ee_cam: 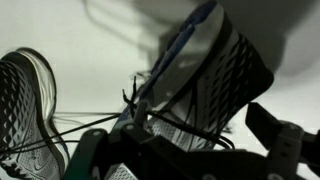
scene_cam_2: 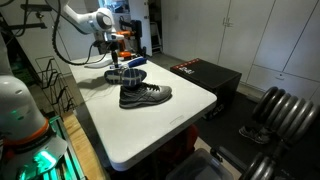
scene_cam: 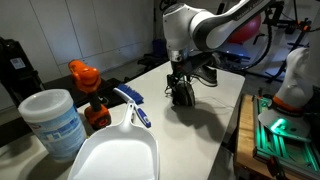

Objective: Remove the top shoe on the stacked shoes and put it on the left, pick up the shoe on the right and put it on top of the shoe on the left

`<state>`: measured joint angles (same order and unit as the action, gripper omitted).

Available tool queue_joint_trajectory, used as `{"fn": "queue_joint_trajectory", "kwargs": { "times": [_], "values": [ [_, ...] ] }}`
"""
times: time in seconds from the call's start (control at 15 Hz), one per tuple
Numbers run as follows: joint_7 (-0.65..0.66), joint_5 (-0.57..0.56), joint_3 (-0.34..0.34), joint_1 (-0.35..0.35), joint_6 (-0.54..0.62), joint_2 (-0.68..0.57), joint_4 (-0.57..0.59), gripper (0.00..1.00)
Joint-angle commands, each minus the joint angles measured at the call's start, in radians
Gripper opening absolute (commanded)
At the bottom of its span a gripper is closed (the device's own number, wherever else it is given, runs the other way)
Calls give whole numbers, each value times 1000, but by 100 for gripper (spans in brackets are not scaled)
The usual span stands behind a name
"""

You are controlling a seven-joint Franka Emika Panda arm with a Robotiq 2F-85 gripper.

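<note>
Two dark mesh sneakers with dark laces lie apart on the white table (scene_cam_2: 150,135), not stacked. One sneaker (scene_cam_2: 146,95) lies nearer the table's middle. The other sneaker (scene_cam_2: 124,75) sits right under my gripper (scene_cam_2: 118,64). In an exterior view the gripper (scene_cam: 181,84) hangs over that sneaker (scene_cam: 184,96). In the wrist view this sneaker (ee_cam: 205,75) fills the space between my fingers (ee_cam: 185,150), with a strip of bare table showing beside the right finger. The jaws look open around it. The second sneaker (ee_cam: 25,110) shows at the left edge.
Near one camera stand a white scoop-shaped container (scene_cam: 115,155), a pale tub (scene_cam: 55,120), an orange power drill (scene_cam: 88,85) and a blue-and-white object (scene_cam: 133,105). A black box (scene_cam_2: 205,72) sits beyond the table and dark weights (scene_cam_2: 275,110) lie to the side.
</note>
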<state>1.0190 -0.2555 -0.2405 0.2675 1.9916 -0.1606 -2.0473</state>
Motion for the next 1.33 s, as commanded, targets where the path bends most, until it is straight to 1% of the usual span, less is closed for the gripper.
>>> {"fn": "queue_joint_trajectory", "kwargs": {
  "times": [0.0, 0.33, 0.47, 0.6, 0.67, 0.73, 0.8, 0.87, 1.0, 1.13, 1.2, 1.27],
  "values": [
    [82, -56, 25, 27, 51, -51, 44, 100],
    [63, 4, 31, 29, 29, -129, 94, 100],
    [36, 31, 30, 29, 2, -156, 104, 100],
    [14, 42, 32, 31, -48, -174, 121, 100],
    [9, 47, 33, 33, -72, -180, 128, 98],
    [7, 55, 34, 34, -91, -183, 134, 75],
    [8, 60, 36, 36, -112, -187, 140, 74],
    [4, 65, 37, 37, -133, -188, 144, 70],
    [5, 76, 37, 40, -179, -178, 150, 54],
    [12, 84, 38, 44, -221, -159, 148, 40],
    [13, 86, 37, 45, -236, -144, 143, 35],
    [19, 83, 38, 47, -244, -128, 137, 32]
  ]
}}
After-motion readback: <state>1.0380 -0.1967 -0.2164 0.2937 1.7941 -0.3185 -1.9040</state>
